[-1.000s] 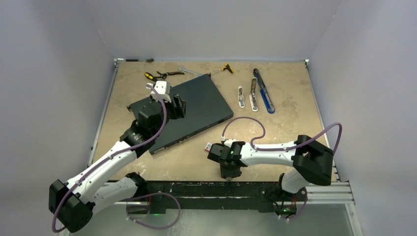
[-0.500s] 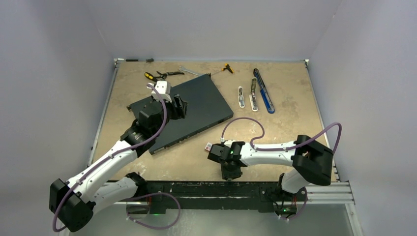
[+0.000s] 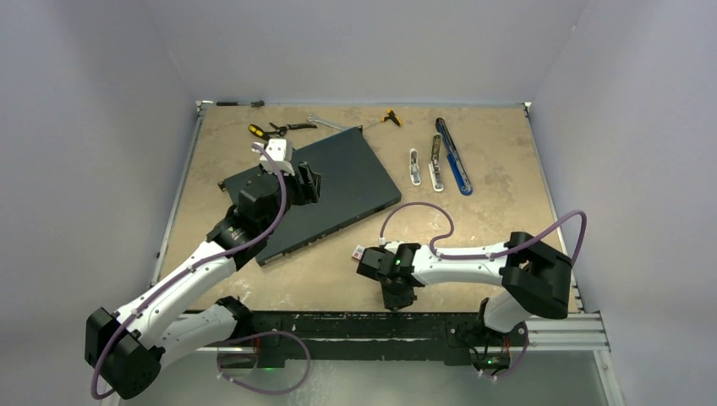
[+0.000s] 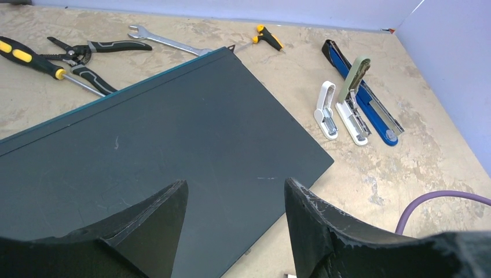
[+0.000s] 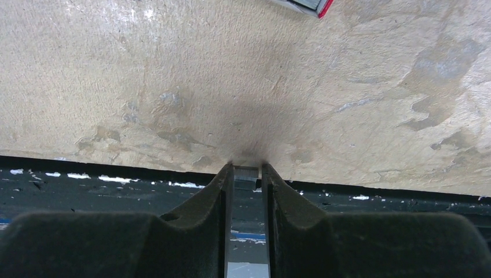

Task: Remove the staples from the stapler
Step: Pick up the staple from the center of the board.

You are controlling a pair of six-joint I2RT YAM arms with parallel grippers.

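Observation:
My right gripper (image 5: 247, 169) points down at the table's near edge, its fingertips closing on a tiny silvery strip of staples (image 5: 247, 171) that rests on the table surface. From above, this right gripper (image 3: 399, 301) sits at the front middle. The stapler (image 3: 436, 165), white with a pale green top lifted open, lies at the back right; in the left wrist view the stapler (image 4: 353, 98) stays far from both grippers. My left gripper (image 4: 234, 185) hangs open and empty above a dark flat board (image 4: 173, 139).
A small white stapler (image 3: 414, 167) and a long blue one (image 3: 454, 157) flank the open stapler. A red-and-white box (image 3: 359, 253) lies by my right wrist. Pliers (image 3: 287, 128), a screwdriver (image 3: 256, 131) and a wrench (image 3: 325, 123) lie at the back. The black front rail (image 5: 116, 191) borders the table.
The right jaws have narrowed around the staple strip at the table's near edge. The left arm has not moved.

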